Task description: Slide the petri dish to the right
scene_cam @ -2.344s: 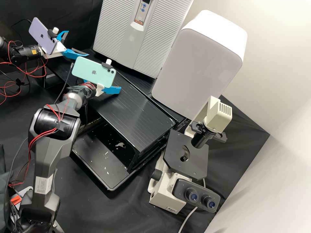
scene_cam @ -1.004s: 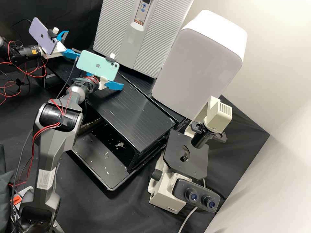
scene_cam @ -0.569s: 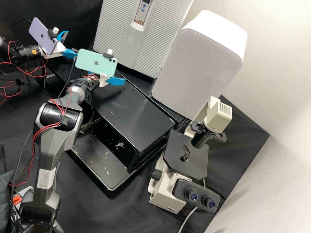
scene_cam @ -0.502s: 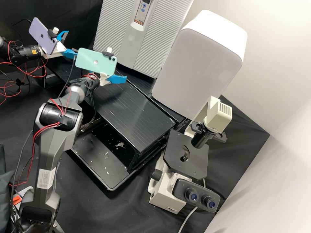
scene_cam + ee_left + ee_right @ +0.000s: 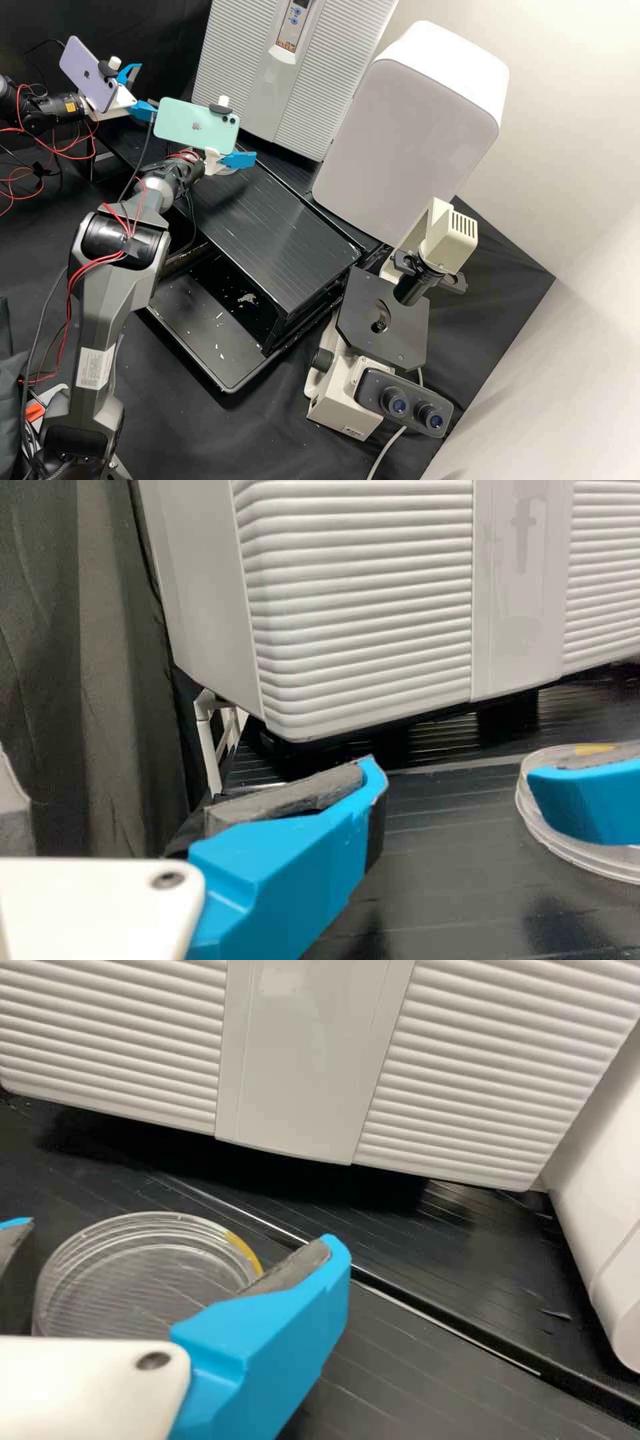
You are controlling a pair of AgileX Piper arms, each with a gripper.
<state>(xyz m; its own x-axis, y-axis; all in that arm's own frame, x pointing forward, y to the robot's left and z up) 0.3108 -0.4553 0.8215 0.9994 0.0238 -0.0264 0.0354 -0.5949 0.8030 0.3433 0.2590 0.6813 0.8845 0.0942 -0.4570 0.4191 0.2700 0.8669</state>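
White ribbed cabinet [image 5: 300, 1050] looms close, white box [image 5: 610, 1250] crowding beside it. On the black table [image 5: 450, 1360] before the cabinet, right tool [image 5: 170, 1238] sits closed around the petri dish [image 5: 120, 1280]: clear, shallow, yellow-marked rim.

- The left gripper's finger [image 5: 290, 870], blue with a dark pad, sits low over a black ribbed surface [image 5: 440, 880].
- A white ribbed machine [image 5: 360, 610] stands behind.
- The right gripper's finger [image 5: 590, 800] overlaps a clear petri dish [image 5: 570, 855].

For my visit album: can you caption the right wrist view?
Right gripper straddles a clear petri dish before a ribbed white appliance.
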